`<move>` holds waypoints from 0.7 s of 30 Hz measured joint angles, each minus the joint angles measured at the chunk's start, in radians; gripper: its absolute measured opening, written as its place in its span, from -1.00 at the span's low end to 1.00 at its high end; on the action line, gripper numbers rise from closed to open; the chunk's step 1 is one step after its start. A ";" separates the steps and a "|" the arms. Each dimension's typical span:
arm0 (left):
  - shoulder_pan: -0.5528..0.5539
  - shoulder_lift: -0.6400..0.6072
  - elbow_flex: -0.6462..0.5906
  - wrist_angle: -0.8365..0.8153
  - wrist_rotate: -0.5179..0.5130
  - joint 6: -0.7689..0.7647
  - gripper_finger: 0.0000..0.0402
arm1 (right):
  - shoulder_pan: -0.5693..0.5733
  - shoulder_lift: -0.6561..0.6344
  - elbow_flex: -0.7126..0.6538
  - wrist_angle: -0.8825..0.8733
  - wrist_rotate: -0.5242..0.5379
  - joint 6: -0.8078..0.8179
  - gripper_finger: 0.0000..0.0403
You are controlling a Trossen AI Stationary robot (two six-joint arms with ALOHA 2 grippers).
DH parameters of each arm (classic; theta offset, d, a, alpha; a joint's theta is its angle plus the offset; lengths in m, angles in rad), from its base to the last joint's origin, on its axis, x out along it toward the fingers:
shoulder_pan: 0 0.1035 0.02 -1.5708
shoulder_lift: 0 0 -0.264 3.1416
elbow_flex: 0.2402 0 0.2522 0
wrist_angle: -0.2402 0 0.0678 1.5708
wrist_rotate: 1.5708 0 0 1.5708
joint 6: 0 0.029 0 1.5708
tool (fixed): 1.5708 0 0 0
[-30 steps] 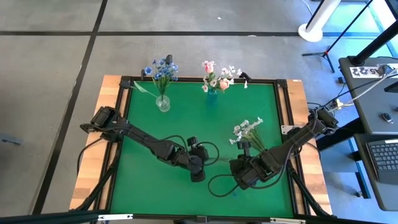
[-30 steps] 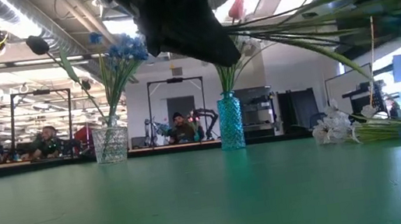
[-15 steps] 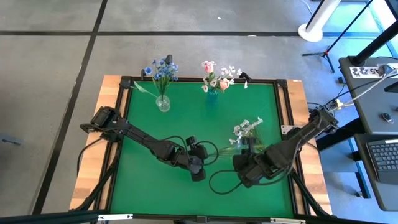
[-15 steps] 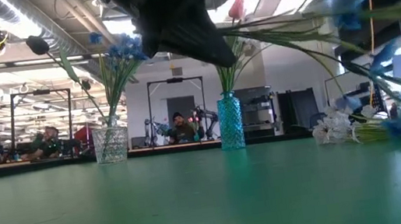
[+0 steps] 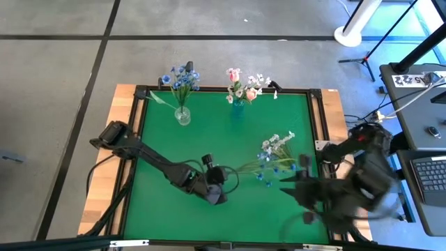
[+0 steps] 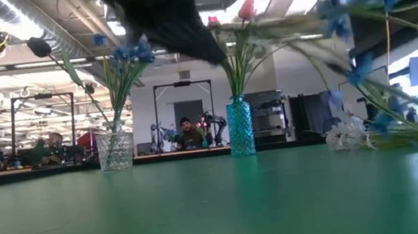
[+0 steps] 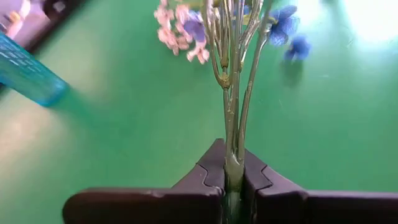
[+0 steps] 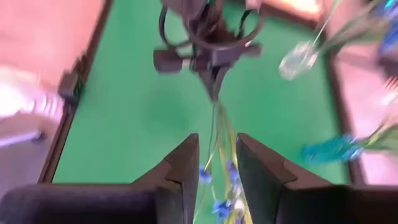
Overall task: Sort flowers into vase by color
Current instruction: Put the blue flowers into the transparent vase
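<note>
1. Left gripper point(image 7: 233, 180) is clamped on the blue flower's point(image 5: 268, 167) stems, mid-mat, heads lying beside the white spray point(image 5: 277, 143).
2. Right gripper point(image 8: 216, 163) gapes, holding nothing, near the mat's point(image 5: 209, 139) right edge.
3. Clear vase point(image 5: 182, 115) holds blue blooms; teal vase point(image 5: 237, 106) holds pink and white.

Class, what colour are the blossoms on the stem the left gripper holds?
Blue, clearest in the left wrist view.

Two dark, jointed arms, black cables looping beside them; left gripper point(image 7: 233, 180) and right gripper point(image 8: 216, 165) each bearing two matte black, wedge-shaped fingers.
</note>
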 joint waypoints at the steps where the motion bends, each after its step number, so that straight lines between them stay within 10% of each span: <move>1: -0.012 -0.008 0.000 -0.002 -0.021 0.002 -1.00 | 0.031 0.000 0.011 0.000 0.048 0.000 -0.47; 13: -0.122 -0.169 -0.030 0.045 -0.252 0.038 -1.00 | 0.334 0.001 -0.024 0.018 0.568 0.090 -0.48; 21: -0.123 -0.313 -0.329 0.700 -0.085 0.288 -1.00 | 0.393 0.002 -0.206 0.046 0.699 0.249 -0.48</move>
